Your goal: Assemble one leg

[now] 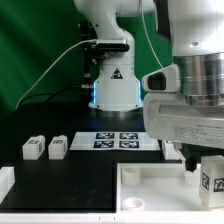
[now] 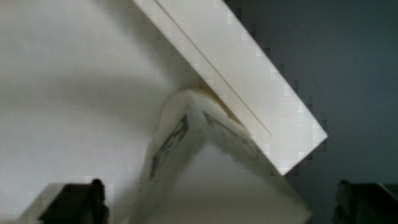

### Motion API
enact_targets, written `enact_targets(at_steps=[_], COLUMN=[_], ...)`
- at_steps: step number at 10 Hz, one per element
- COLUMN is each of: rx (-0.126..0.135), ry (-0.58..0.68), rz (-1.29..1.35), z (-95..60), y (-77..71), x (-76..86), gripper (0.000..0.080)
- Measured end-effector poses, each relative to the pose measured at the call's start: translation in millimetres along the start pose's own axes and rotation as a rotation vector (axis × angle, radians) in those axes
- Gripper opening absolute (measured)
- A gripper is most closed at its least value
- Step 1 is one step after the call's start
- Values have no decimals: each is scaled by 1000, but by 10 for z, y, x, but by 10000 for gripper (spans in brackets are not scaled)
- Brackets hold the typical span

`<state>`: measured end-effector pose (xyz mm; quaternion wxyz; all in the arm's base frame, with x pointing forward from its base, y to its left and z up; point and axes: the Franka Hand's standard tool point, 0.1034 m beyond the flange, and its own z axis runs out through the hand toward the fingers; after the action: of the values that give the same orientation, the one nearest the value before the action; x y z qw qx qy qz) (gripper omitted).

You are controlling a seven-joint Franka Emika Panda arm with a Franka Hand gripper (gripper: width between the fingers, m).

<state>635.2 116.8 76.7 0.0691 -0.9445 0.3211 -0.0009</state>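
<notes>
A white leg (image 1: 212,178) with a black-and-white tag stands upright on the large white tray-like piece (image 1: 150,185) at the exterior view's right. My gripper (image 1: 204,162) hangs right above it. In the wrist view the leg (image 2: 210,150) sits between the two dark fingertips (image 2: 75,202), which stand wide apart with a gap on both sides, so my gripper (image 2: 222,204) is open. The tray's raised rim (image 2: 231,70) runs slanted just beyond the leg. Two more legs (image 1: 33,147) (image 1: 57,147) stand side by side on the black table at the exterior view's left.
The marker board (image 1: 120,139) lies in front of the robot base (image 1: 112,90). A white part's corner (image 1: 5,185) shows at the exterior view's lower left. A green curtain closes off the back.
</notes>
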Motion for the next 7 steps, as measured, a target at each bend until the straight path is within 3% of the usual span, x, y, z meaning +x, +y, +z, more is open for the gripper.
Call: enact_targets(at_steps=[2, 5, 7], rx=[-10, -56, -56], ry=[5, 8, 9], rz=[-262, -735, -713], z=[-1, -9, -9], y=[17, -25, -14], x=[15, -17, -9], gripper=[649, 648, 619])
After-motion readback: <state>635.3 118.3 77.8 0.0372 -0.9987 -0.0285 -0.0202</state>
